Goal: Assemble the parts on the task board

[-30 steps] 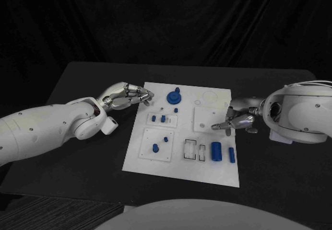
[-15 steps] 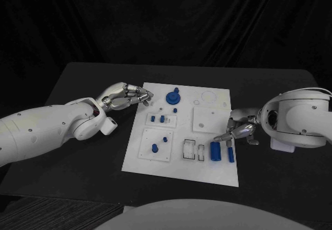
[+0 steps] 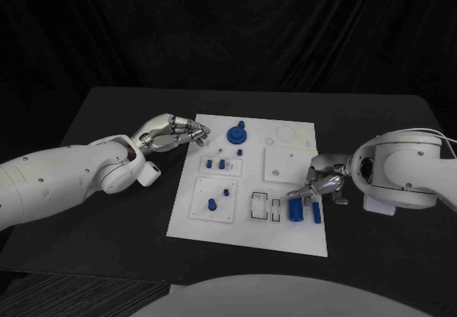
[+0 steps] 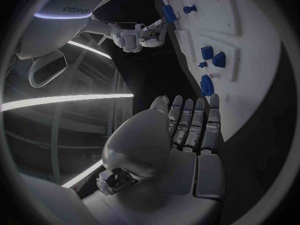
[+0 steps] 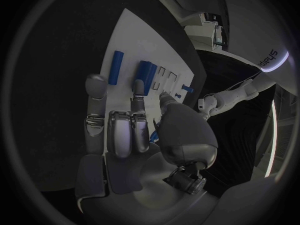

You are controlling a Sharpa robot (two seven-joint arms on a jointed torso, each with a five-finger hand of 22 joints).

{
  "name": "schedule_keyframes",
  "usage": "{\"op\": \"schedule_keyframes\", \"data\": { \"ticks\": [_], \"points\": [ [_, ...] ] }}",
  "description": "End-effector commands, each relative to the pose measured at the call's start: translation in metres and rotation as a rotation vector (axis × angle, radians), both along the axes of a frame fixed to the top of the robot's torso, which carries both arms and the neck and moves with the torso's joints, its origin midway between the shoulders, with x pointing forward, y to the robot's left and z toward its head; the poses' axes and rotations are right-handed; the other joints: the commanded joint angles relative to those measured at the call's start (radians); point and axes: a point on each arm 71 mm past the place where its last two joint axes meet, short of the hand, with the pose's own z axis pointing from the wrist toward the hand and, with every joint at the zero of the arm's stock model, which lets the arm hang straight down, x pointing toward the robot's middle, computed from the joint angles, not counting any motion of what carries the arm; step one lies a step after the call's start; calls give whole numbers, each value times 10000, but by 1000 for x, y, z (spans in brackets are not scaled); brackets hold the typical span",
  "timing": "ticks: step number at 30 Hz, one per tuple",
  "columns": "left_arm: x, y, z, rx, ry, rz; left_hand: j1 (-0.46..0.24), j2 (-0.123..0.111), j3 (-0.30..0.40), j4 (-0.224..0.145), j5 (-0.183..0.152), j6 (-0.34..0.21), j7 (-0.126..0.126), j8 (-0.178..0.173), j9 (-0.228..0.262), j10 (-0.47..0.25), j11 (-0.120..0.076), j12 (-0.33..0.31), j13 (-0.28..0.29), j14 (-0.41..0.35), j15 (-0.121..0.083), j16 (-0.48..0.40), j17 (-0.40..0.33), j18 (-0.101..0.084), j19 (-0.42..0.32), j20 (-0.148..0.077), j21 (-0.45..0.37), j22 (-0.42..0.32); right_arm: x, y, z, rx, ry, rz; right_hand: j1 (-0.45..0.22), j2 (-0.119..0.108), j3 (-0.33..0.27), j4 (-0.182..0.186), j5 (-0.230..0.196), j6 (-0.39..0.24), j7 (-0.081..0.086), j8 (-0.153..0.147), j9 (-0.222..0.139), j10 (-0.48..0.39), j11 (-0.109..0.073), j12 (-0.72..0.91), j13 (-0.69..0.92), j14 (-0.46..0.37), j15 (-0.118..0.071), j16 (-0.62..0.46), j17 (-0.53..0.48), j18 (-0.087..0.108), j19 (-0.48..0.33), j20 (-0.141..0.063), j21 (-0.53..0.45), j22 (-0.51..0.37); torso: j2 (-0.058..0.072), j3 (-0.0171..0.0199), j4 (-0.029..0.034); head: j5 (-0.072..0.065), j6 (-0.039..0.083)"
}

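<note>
The white task board (image 3: 249, 234) lies in the middle of the table. Two blue cylinders (image 3: 295, 209) (image 3: 317, 211) lie side by side near its right edge. My right hand (image 3: 322, 181) hovers just behind them with fingers curled and nothing in it; one fingertip (image 3: 297, 192) is close above the left cylinder. The right wrist view shows the same cylinders (image 5: 115, 67) (image 5: 147, 77) just beyond that hand's fingers (image 5: 134, 105). My left hand (image 3: 172, 133) stays at the board's far left corner, holding nothing, fingers side by side (image 4: 190, 125). A round blue part (image 3: 237, 135) stands at the far end.
Several small blue parts (image 3: 223, 164) (image 3: 212, 204) sit in square plates on the board's left half. Two narrow rectangular slots (image 3: 261, 205) lie left of the cylinders. A small white part of my right arm juts out over the black table (image 3: 105, 224).
My right hand has moved along the board's right edge toward the near end, ending just behind the two blue cylinders. The left hand has stayed put.
</note>
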Motion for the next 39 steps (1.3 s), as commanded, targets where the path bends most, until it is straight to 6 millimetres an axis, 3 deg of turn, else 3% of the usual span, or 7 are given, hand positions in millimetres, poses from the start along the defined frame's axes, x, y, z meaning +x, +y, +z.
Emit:
{"op": "schedule_keyframes", "data": {
  "ticks": [1, 17, 21, 24, 29, 31, 39],
  "points": [
    [-1, -3, 1, -182, -54, -126, 3, -65, 40, 2, 43, -4, 57, 69, -14, 24, 50, 24, -7, 13, 38, 52, -11, 37, 55, -16, 47, 14, -2, -2, -7, -148, 283, -164, 16, 32, -65, -33, -145, -24, 18, -91, -62, 1048, 79, 35, 2632, 921, 54, 135, 1862, -77, 464, 74, 301, 746, 0, -2, 2, 44, 0],
    [-1, -3, 1, -176, -30, -135, 2, -66, 43, 2, 43, -5, 57, 69, -15, 25, 53, 24, -7, 20, 40, 56, -10, 36, 58, -16, 49, 14, -3, 7, -27, -926, 599, 564, -4, -11, -155, -53, -378, 24, 30, -160, -161, 1048, 90, 35, 2632, 896, 60, 72, 1710, -50, 477, 80, 128, 709, 24, -9, 4, 44, 0],
    [-1, -3, 1, -174, -18, -144, 2, -66, 43, 2, 43, -5, 57, 69, -15, 25, 53, 24, -7, 20, 40, 56, -10, 36, 58, -16, 49, 14, -3, 11, -33, -882, 588, 529, 69, 46, -132, -112, -154, -19, 52, -222, -212, 1048, 110, 35, 2632, 879, 77, 35, 1630, -38, 457, 93, 13, 679, 25, -9, 17, 41, 0],
    [-1, -3, 1, -167, -4, -144, 2, -66, 43, 2, 43, -5, 57, 69, -15, 25, 53, 24, -7, 20, 40, 56, -10, 36, 58, -16, 49, 14, -2, 12, -35, -859, 573, 495, 273, 93, -73, -303, 652, -134, 92, -338, -299, 1048, 147, 35, 2632, 856, 102, -21, 1505, -19, 439, 115, -156, 636, 29, -8, 15, 49, 0],
    [-1, -3, 0, -152, 16, -136, -6, -71, 64, 4, 41, -12, 61, 68, -20, 26, 63, 24, -9, 35, 50, 66, -11, 33, 69, -13, 56, 14, -2, 13, -37, -856, 589, 501, 684, 85, 175, -703, 2770, -245, 110, -418, -341, 1048, 164, 35, 2632, 839, 118, -61, 1395, 5, 429, 133, -326, 588, 25, -12, 4, 83, 0],
    [-1, -3, 0, -146, 22, -135, -6, -71, 64, 4, 41, -12, 61, 68, -20, 26, 63, 24, -9, 35, 50, 66, -11, 33, 69, -13, 56, 14, -2, 13, -37, -845, 580, 493, 843, 29, 406, -868, 4003, -270, 87, -386, -248, 1048, 141, 35, 2632, 827, 97, -89, 1322, 12, 437, 119, -377, 571, 30, -9, 4, 84, 0],
    [0, -3, 0, -138, 44, -147, -7, -70, 68, 4, 42, -14, 62, 67, -21, 26, 65, 24, -9, 37, 52, 68, -11, 32, 70, -12, 57, 14, -3, 15, -37, -298, 688, 96, 1396, -189, 1369, -1513, 6349, -724, 144, -326, 109, 1048, 185, 35, 2632, 805, 126, -137, 1180, 13, 448, 132, -467, 547, 30, -12, 24, 73, 0]
  ]
}}
